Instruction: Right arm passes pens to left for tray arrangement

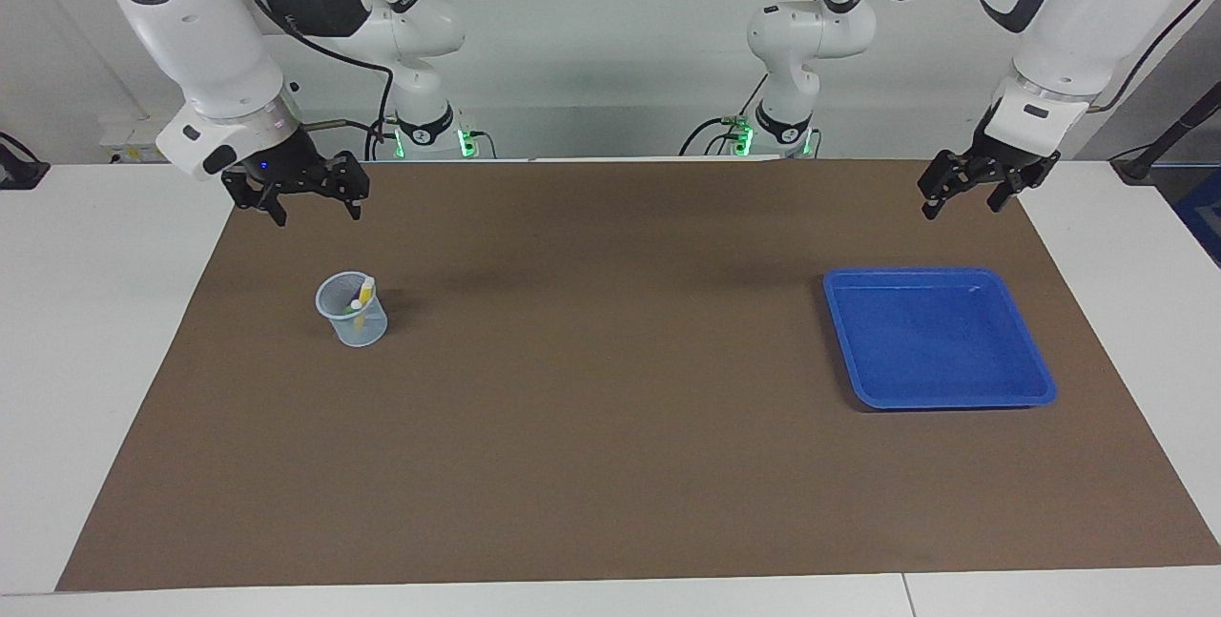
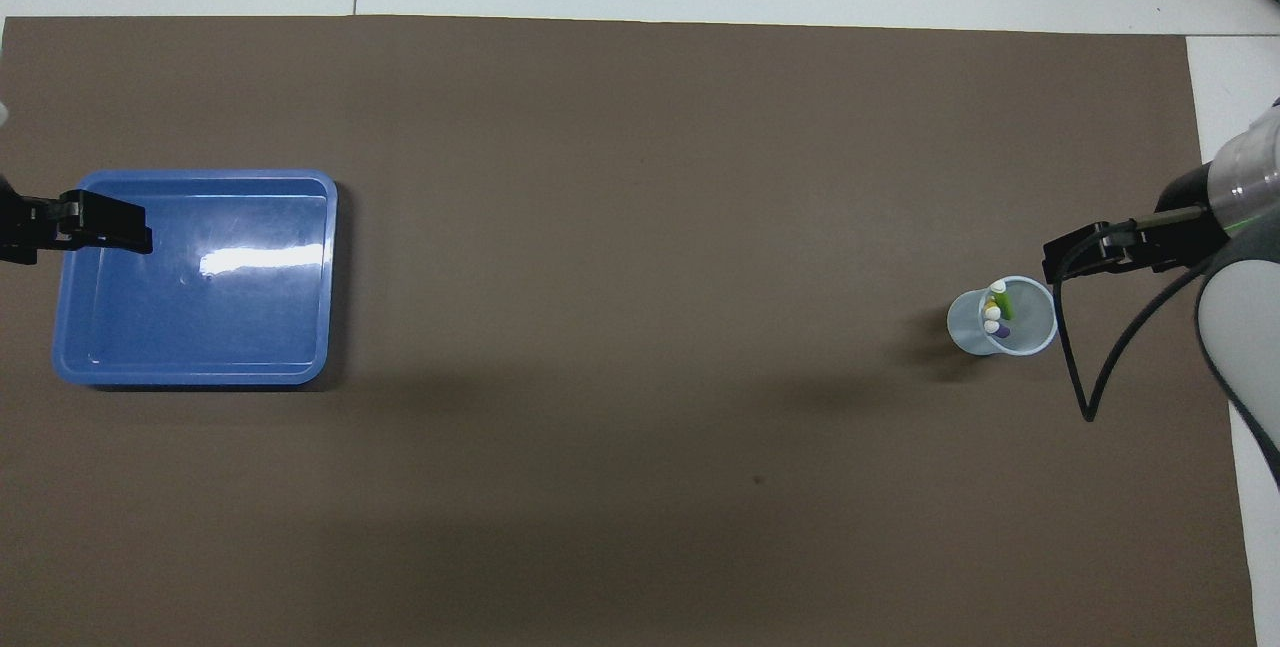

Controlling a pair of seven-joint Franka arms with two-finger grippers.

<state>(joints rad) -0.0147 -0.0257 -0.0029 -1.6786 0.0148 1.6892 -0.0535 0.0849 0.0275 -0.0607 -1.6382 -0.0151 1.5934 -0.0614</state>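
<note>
While both grippers' jaws hang open, three whitish-capped pens (image 2: 996,309), yellow, green and purple, stand in a pale plastic cup (image 1: 352,310) at centre-left of the facing view; the blue tray (image 1: 939,339) lies bare at right.

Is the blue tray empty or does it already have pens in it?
Empty. The blue tray shows only bare floor, and all three pens stand in the plastic cup.

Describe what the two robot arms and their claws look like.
Both arms are white and jointed with dark grey joint caps. The right arm has a black cable looping to its wrist and a small green light above its black claw. The left arm has a silver wrist ring and black claw.
</note>
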